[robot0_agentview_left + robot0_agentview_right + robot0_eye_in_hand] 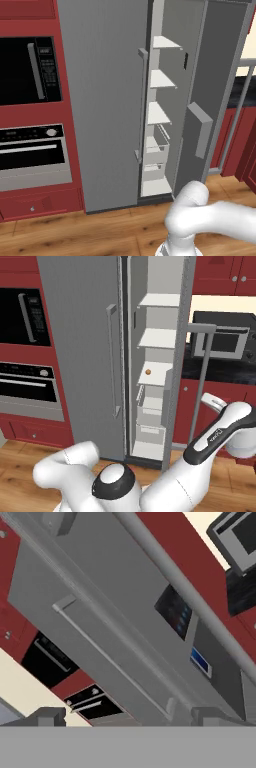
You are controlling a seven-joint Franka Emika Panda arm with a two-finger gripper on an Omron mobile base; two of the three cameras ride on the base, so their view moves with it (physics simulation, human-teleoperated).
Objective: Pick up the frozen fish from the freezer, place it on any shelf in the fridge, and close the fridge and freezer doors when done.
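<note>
Jaws are standing wide with nothing between them: in the hand view the two-finger gripper [127, 716] is showing its two small light grey finger tips [47, 716] far apart at the bottom edge, facing the dark dispenser recess [176, 612] on the front of the narrow grey freezer door [150, 587]. That door [220, 90] is standing open, swung out to the right with its long vertical bar handle [202, 376] facing the room, and an inner bin [200, 127] is jutting from its inside face. Beside it, the tall narrow grey freezer compartment [155, 356] is lying exposed, its short white shelves [159, 114] stacked one above another and pale drawers [150, 416] sitting below them. On the third shelf down, a tiny orange-yellow speck [148, 371] is resting near the left side; it is too small to tell whether it is the frozen fish. The other shelves are looking bare. To the left, the wide plain-fronted grey fridge door [105, 100] is sitting shut, its bar handle [142, 105] running just beside the freezer opening. The white robot arm [175, 481] is curling low in front of the unit.
</note>
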